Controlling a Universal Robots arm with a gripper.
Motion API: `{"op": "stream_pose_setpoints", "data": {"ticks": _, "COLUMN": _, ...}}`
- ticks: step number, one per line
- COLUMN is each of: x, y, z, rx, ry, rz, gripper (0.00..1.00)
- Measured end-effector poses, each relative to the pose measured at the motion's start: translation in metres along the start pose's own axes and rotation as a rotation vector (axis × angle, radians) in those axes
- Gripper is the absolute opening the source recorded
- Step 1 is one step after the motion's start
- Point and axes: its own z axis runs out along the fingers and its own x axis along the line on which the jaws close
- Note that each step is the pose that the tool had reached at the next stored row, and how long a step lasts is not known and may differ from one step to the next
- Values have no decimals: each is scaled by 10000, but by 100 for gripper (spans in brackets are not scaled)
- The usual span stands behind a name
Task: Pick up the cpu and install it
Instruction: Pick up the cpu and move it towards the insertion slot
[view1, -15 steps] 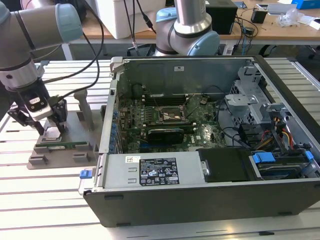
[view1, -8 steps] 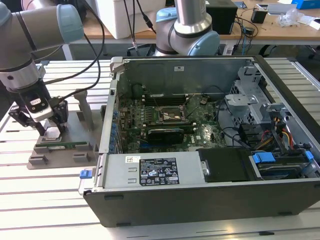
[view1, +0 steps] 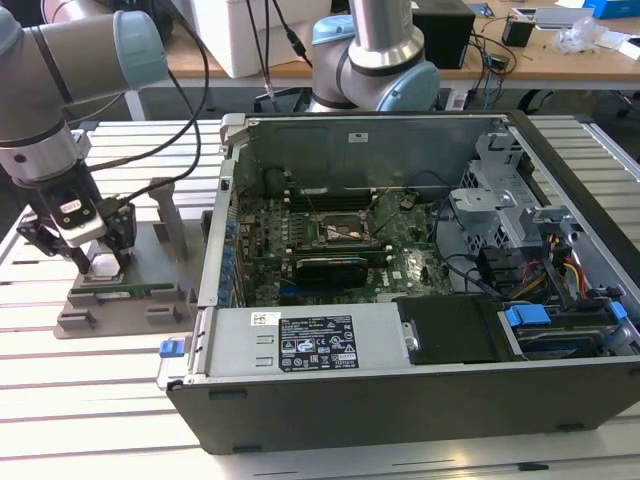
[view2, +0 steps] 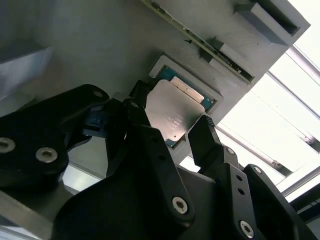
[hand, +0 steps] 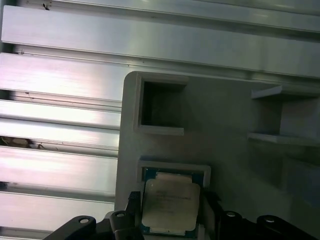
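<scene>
Exterior view, from its left: gripper (view1: 100, 266) down over a grey fixture (view1: 110, 318). The cpu's silver top shows between the jaws there.

Count: 2 fingers (view2: 145, 125). Jaws spread, one finger on each side of the cpu (hand: 170, 205), a little wider than the chip. Whether the pads touch its edges cannot be made out.

1 cpu, silver top up, lying flat in a shallow pocket (hand: 172, 168) of the fixture, directly between the jaws. Its near edge is cut off in the first wrist view. One corner sits behind a fingertip in the second wrist view.

1 further square pocket (hand: 160, 107) beyond the jaws. 1 memory stick (view1: 125, 292) on the fixture, just outside the jaws.

Well away from the jaws, toward the exterior view's right: 1 open computer case (view1: 400, 400). Its socket (view1: 338, 232) is hard to make out in detail.
</scene>
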Motion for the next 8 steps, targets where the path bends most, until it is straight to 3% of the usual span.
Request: {"op": "stream_pose_setpoints", "data": {"ticks": 8, "x": -11, "y": 0, "z": 29, "rx": 0, "ry": 0, "rz": 2, "gripper": 60}}
